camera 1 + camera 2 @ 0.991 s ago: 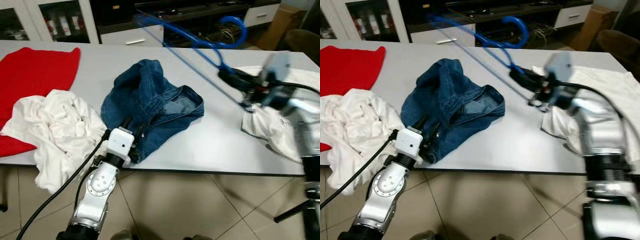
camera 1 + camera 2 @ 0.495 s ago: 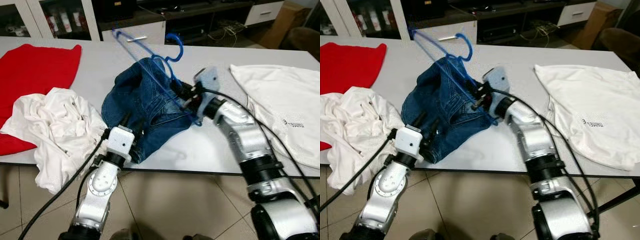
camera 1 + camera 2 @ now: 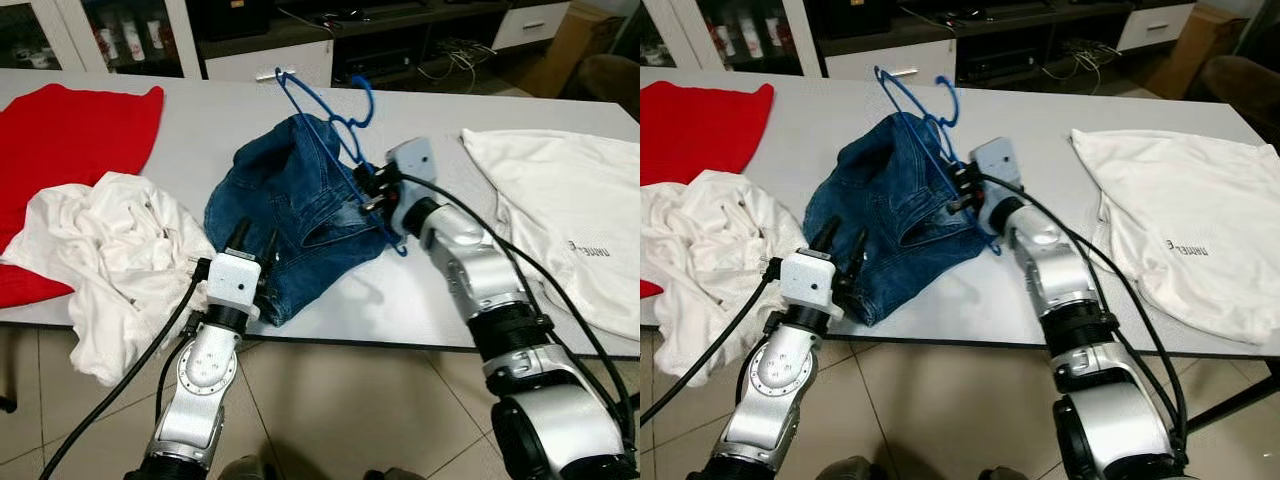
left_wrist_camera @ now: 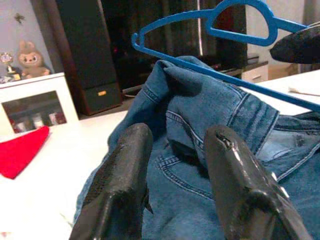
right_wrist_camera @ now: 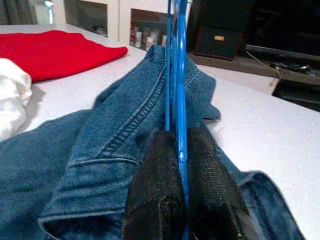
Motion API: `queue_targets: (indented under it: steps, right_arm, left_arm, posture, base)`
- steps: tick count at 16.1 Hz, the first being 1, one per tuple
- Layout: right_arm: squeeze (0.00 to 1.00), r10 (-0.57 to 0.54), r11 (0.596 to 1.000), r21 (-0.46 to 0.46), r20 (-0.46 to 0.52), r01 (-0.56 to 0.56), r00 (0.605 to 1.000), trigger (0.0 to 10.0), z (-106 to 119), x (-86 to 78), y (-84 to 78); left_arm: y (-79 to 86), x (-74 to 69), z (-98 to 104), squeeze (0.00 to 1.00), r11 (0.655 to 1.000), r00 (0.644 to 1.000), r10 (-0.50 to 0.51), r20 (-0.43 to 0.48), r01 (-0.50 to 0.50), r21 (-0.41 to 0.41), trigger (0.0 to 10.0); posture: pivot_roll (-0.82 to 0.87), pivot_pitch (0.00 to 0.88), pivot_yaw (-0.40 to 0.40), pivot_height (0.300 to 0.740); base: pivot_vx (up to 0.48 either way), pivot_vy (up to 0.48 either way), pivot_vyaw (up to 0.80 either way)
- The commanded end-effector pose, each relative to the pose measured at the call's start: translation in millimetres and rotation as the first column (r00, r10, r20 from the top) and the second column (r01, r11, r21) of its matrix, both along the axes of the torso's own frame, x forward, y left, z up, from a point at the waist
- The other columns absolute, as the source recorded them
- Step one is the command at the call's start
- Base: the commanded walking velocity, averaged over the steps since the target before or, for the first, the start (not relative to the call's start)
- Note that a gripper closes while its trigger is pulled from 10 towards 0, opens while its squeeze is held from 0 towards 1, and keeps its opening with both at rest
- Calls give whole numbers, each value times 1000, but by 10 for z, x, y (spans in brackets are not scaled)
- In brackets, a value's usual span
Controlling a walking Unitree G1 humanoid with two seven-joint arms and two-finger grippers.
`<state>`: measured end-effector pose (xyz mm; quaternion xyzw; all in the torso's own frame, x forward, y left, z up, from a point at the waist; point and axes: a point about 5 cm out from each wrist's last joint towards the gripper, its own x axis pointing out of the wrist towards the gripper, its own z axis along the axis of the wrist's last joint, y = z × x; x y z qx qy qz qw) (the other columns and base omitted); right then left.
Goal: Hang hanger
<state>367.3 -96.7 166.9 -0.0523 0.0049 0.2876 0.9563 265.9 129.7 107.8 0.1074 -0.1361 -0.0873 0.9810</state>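
While a red cloth [image 3: 75, 130] lies at the far left of the grey table [image 3: 440, 290], a crumpled white garment [image 3: 110, 255] sits just nearer, spilling over the near edge. Right of that, the left gripper [image 3: 252, 242] rests at the near edge of the blue jeans [image 3: 290, 200], its fingers [image 4: 120, 185] apart with nothing between them. Over the jeans' right side, the right gripper [image 3: 366, 188] is clamped on the blue hanger [image 3: 335, 125], which stands tilted above the denim, probably touching it low down. Farther right lies a white shirt [image 3: 565, 220].
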Motion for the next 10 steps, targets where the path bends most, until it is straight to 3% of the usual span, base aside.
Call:
queue_targets:
  steps: [1, 6, 10]
  right_arm:
    - [0, -7, 1000, -4, 38, 7, 999, 10000, 42, 20, 16]
    - [0, -21, 999, 35, 41, 20, 999, 10000, 9, -12, -7]
    - [0, -11, 999, 49, 42, 8, 999, 10000, 22, 4, 19]
  left_arm:
    - [-10, 4, 61, 0, 1000, 1000, -4, 19, 4, 5, 10000]
    - [-1, -108, 37, 0, 999, 1000, 21, 23, -21, -33, 10000]
    - [45, -71, 40, 0, 996, 998, 69, 5, -69, -49, 10000]
  posture:
    - [113, 0, -39, 740]
    - [130, 17, -50, 740]
    - [133, 11, -49, 740]
  base:
    - [0, 0, 0]
    - [0, 0, 0]
    - [0, 0, 0]
